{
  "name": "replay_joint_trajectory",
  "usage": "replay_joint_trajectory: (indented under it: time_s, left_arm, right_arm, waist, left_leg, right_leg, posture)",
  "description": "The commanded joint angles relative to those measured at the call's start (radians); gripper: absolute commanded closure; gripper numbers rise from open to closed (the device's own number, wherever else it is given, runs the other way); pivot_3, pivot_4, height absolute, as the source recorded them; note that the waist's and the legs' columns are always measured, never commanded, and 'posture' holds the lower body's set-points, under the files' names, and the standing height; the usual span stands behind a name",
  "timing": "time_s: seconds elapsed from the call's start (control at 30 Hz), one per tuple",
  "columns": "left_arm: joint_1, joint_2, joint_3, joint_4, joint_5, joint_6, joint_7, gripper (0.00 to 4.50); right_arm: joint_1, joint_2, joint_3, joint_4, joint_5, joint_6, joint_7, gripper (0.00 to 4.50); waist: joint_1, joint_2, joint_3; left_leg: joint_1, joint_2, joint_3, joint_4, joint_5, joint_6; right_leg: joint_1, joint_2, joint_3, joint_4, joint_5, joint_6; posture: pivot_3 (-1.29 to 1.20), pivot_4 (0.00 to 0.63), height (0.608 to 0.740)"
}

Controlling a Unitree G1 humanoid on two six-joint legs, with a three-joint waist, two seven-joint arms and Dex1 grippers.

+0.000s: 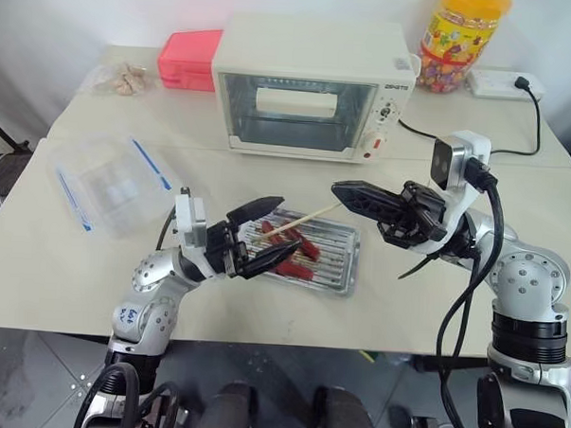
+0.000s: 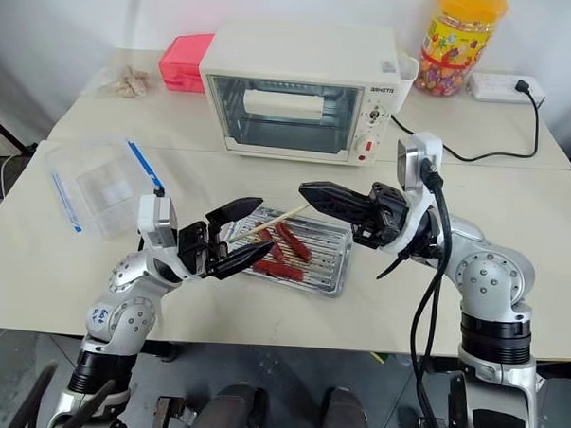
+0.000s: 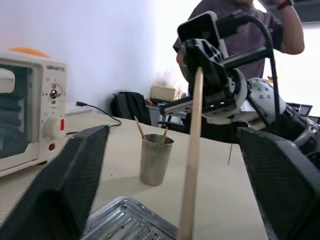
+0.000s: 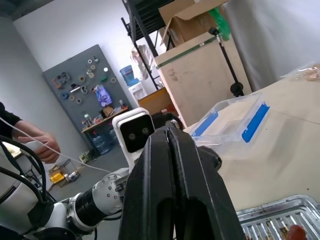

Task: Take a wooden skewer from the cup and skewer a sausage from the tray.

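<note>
My right gripper (image 1: 337,189) is shut on one end of a wooden skewer (image 1: 304,220), which slants down over the tray (image 1: 344,273). The skewer's free end lies between the spread fingers of my left gripper (image 1: 290,227), which is open just above the tray's near left corner. In the left wrist view the skewer (image 3: 192,150) stands bare between those fingers, untouched. Reddish-brown sausages (image 1: 297,241) lie on the tray's ribbed bottom. The metal cup (image 3: 155,161) with more skewers stands on the table to the right of the tray.
A white toaster oven (image 1: 305,87) stands behind the tray. A clear plastic box with blue clips (image 1: 111,183) is at the left, with a pink box (image 1: 188,58) behind it. A candy jar (image 1: 459,37) and a power strip (image 1: 500,83) are at the back right. A person (image 3: 250,30) is at the near side of the table.
</note>
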Motion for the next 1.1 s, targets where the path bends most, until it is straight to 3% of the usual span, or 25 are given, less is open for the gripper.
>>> replay_joint_trajectory:
  time_s: [0.03,0.33,0.6,0.7,0.93,1.07,1.1]
  left_arm:
    - [0.000,-0.003,0.012,-0.036,-0.031,0.007,0.005,1.54]
    - [0.004,-0.011,-0.001,-0.046,-0.040,0.023,0.004,4.39]
    - [0.006,-0.016,0.003,-0.069,-0.056,0.052,0.013,4.47]
    - [0.007,-0.002,0.017,-0.078,-0.058,0.060,0.009,4.50]
    - [0.057,0.076,0.066,-0.115,-0.078,0.084,-0.009,4.50]
    - [0.160,0.187,0.153,-0.133,-0.063,0.078,-0.039,4.50]
    - [0.182,0.209,0.173,-0.133,-0.057,0.071,-0.041,4.50]
  right_arm:
    - [-0.002,0.004,-0.020,-0.028,0.021,-0.009,-0.001,4.50]
    - [-0.005,0.012,-0.015,-0.024,0.016,-0.016,-0.007,4.50]
    - [-0.003,-0.015,-0.008,-0.011,0.030,0.034,-0.028,4.50]
    - [-0.004,-0.035,-0.003,-0.009,-0.015,0.014,-0.016,3.88]
    - [-0.027,-0.117,-0.035,0.031,-0.096,-0.056,0.077,1.48]
    - [0.023,-0.282,-0.037,0.015,-0.189,-0.100,0.206,0.12]
    - [0.046,-0.322,-0.024,0.006,-0.229,-0.132,0.243,0.03]
  waist:
    - [-0.001,0.000,0.000]
    - [0.002,0.000,0.000]
    - [0.000,0.000,0.000]
    - [0.000,0.000,0.000]
    - [0.001,0.000,0.000]
    - [0.000,0.000,0.000]
    - [0.001,0.000,0.000]
  left_leg:
    - [0.000,0.000,0.000,0.000,0.000,0.000]
    - [0.000,0.000,0.000,0.000,0.000,0.000]
    - [0.000,0.000,0.000,0.000,0.000,0.000]
    - [0.000,0.000,0.000,0.000,0.000,0.000]
    - [0.000,0.000,0.000,0.000,0.000,0.000]
    - [0.000,0.000,0.000,-0.001,0.000,0.000]
    - [0.000,0.000,0.000,-0.002,0.000,0.000]
  right_leg:
    - [0.000,0.000,0.000,0.000,0.000,0.000]
    - [0.000,0.000,0.000,0.000,0.000,0.000]
    - [0.000,0.000,0.000,0.000,0.000,0.000]
    - [0.000,0.000,0.000,0.000,0.000,0.000]
    - [0.000,0.000,0.001,-0.002,0.000,0.000]
    - [0.000,0.000,0.001,-0.002,0.000,0.000]
    - [0.000,0.000,0.001,-0.003,0.000,0.000]
  posture:
    - [0.00,0.150,0.740]
    - [0.00,0.150,0.740]
    - [0.00,0.150,0.740]
    - [0.00,0.150,0.740]
    - [0.00,0.150,0.740]
    - [0.00,0.150,0.740]
    - [0.00,0.150,0.740]
